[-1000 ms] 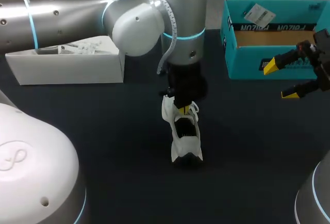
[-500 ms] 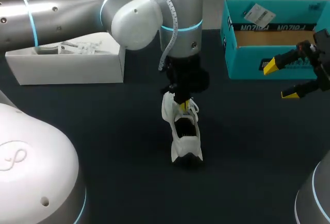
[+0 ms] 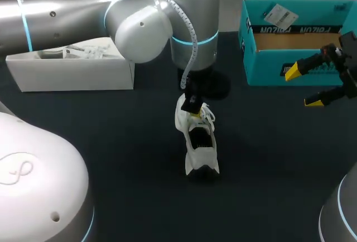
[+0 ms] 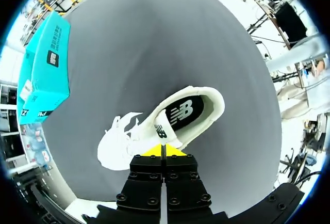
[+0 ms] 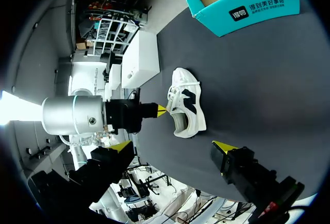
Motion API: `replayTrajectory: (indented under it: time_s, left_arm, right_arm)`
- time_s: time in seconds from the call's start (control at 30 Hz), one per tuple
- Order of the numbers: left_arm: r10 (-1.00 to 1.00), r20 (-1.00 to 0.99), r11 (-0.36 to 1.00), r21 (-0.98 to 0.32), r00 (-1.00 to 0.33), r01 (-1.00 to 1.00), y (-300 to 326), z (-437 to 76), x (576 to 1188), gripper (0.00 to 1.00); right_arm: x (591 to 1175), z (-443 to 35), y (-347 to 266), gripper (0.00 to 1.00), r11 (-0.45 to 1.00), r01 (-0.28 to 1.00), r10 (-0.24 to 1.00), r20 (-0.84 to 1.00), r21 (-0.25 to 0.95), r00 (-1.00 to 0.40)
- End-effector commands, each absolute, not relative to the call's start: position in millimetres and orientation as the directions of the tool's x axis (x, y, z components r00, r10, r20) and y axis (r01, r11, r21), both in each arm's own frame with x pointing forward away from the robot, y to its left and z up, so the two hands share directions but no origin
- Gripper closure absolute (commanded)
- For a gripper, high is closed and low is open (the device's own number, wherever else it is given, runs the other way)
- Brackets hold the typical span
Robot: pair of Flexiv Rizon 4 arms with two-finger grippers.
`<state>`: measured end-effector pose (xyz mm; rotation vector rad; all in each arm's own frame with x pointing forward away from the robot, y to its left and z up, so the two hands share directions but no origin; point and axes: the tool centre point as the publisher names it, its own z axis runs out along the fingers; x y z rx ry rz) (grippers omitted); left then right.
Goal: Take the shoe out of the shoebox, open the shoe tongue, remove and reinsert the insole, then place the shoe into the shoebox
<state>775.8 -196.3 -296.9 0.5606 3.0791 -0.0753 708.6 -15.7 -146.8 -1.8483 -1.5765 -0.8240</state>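
Mid-tabletop, shoe: the white shoe [image 3: 199, 141] lies out of its box at about the middle of the dark tabletop [image 3: 111, 153], heel toward the near edge, toe toward the far edge, mouth up.
Insole: the black insole [image 4: 181, 114] sits in the mouth and looks flat.
Left pincer: my left pincer [image 3: 193, 107] stands straight down over the tongue [image 4: 159, 129], its tips pressed narrow together against the shoe's throat. I cannot tell whether a fold of tongue is nipped between them.
Right pincer: my right pincer [image 3: 304, 87] hangs wide and empty by the right edge, just in front of the shoebox.
Shoebox: the teal shoebox [image 3: 279, 66] is at the far right corner, open.
White box: a white box [image 3: 72, 74] sits toward the far left corner.
Handling: I judge the shoe light, with a soft upper and limp laces [image 4: 121, 123], so it is likely to slide or tip when pulled.
Hold: pinch the tongue's free edge, steady the stiffer heel with the other pincer, and lift the thin, bendy insole by its heel end.
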Motion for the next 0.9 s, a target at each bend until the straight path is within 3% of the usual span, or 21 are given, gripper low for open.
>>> replayTrajectory:
  time_s: [0.03,0.23,0.37,0.4,0.43,0.47,0.5,0.53,0.67,0.9]
  left_arm:
    - [-0.088,-0.065,0.996,-0.037,-0.994,-0.086,-196.8,-288.8,763.4,1.0]
    - [-0.215,-0.048,0.975,-0.07,-0.975,-0.212,-195.0,-282.3,748.2,1.0]
    - [-0.191,-0.027,0.98,-0.059,-0.981,-0.189,-194.0,-279.7,737.9,0.97]
    - [-0.208,-0.015,0.977,-0.061,-0.978,-0.207,-193.9,-279.5,735.5,0.75]
    - [-0.189,-0.012,0.981,-0.052,-0.982,-0.188,-193.8,-279.7,732.1,0.58]
    - [-0.174,-0.015,0.984,-0.049,-0.985,-0.173,-193.8,-280.5,727.7,0.49]
    - [-0.159,-0.02,0.987,-0.034,-0.987,-0.158,-194.1,-281.5,723.8,0.26]
    - [-0.158,-0.011,0.987,-0.029,-0.987,-0.157,-194.5,-282.8,720.8,0.13]
    - [-0.147,-0.018,0.988,-0.039,-0.989,-0.146,-195.8,-286.4,708.0,0.0]
    - [-0.135,-0.008,0.987,-0.085,-0.991,-0.134,-197.5,-285.5,683.5,0.01]
  right_arm:
    - [708.0,-147.5,-15.4,0.0,-0.146,0.989,0.64,0.759,-0.029,0.117]
    - [708.0,-147.5,-15.4,0.0,-0.146,0.989,0.64,0.759,-0.029,0.117]
    - [708.0,-147.5,-15.4,0.0,-0.146,0.989,0.64,0.759,-0.029,0.117]
    - [708.0,-147.5,-15.4,0.0,-0.146,0.989,0.64,0.759,-0.029,0.117]
    - [708.0,-147.5,-15.4,0.0,-0.146,0.989,0.64,0.759,-0.029,0.117]
    - [708.0,-147.5,-15.4,0.0,-0.146,0.989,0.64,0.759,-0.029,0.117]
    - [708.0,-147.5,-15.4,0.0,-0.146,0.989,0.64,0.759,-0.029,0.117]
    - [708.0,-147.5,-15.4,0.0,-0.146,0.989,0.64,0.759,-0.029,0.117]
    - [708.0,-147.5,-15.4,0.0,-0.146,0.989,0.64,0.759,-0.029,0.117]
    - [708.0,-147.5,-15.4,0.0,-0.146,0.989,0.64,0.759,-0.029,0.117]
